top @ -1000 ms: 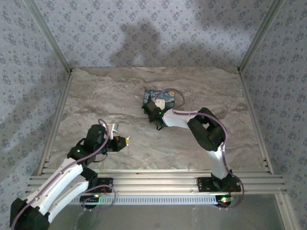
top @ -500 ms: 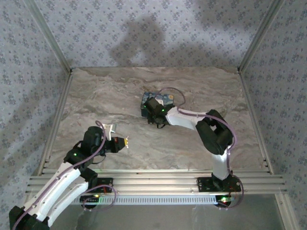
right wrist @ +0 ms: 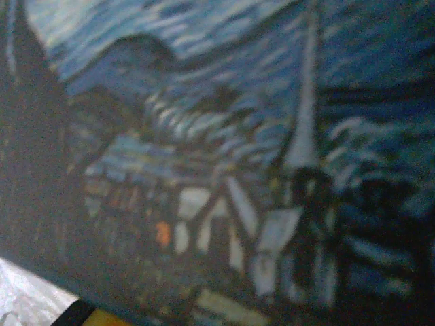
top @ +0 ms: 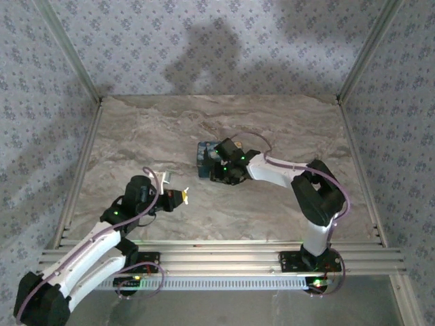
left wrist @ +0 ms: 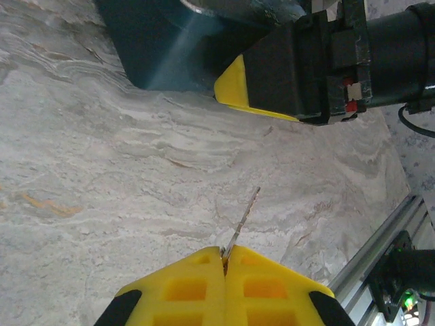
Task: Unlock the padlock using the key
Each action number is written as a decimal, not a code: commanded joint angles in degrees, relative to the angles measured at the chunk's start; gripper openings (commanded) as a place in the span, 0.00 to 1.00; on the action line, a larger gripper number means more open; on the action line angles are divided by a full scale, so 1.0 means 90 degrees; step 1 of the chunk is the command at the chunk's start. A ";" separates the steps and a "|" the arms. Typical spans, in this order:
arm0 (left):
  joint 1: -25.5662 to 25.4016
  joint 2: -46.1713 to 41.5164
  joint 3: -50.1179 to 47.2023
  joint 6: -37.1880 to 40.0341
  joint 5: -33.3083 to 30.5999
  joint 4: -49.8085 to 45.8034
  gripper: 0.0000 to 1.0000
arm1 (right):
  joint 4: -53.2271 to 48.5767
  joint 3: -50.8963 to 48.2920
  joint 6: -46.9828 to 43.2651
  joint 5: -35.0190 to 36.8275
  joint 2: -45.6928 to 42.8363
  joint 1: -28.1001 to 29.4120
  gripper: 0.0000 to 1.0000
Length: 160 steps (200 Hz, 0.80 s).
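My left gripper (top: 182, 197) is shut on the key (left wrist: 243, 219). Its thin metal blade sticks out from between the yellow pads (left wrist: 272, 285) and points toward a box. The box (top: 204, 157) is a dark blue block with a painted night-sky picture, at the middle of the table. In the left wrist view its blue side (left wrist: 163, 47) lies just beyond the key tip, with a gap of bare table between. My right gripper (top: 216, 166) grips the box from the right; one yellow finger (left wrist: 238, 88) presses against it. The right wrist view is close on the box's painted face (right wrist: 217, 163).
The marble tabletop (top: 136, 136) is bounded by patterned walls and aluminium posts. Aluminium rails (top: 217, 255) run along the near edge, and one rail (left wrist: 380, 251) lies to the right of the key.
The right gripper has carried the box left and nearer, turning it toward the left arm. The left gripper has shifted slightly right with the key.
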 commanded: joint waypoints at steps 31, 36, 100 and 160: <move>-0.0391 0.0153 -0.0232 0.0165 -0.0004 0.1549 0.00 | 0.0445 -0.0123 0.0424 -0.1287 -0.0414 -0.0226 0.00; -0.0404 0.0193 -0.0259 0.0185 -0.0010 0.1668 0.00 | 0.0463 -0.0118 0.0450 -0.1386 -0.0407 -0.0241 0.00; -0.0431 0.1682 0.0032 0.0695 0.0393 0.2510 0.00 | 0.0165 0.0136 0.0578 -0.1897 -0.0447 -0.0423 0.00; -0.0398 0.3256 -0.0074 0.0618 0.0698 0.4491 0.00 | 0.0351 -0.0002 0.1060 -0.2266 -0.0705 -0.0623 0.00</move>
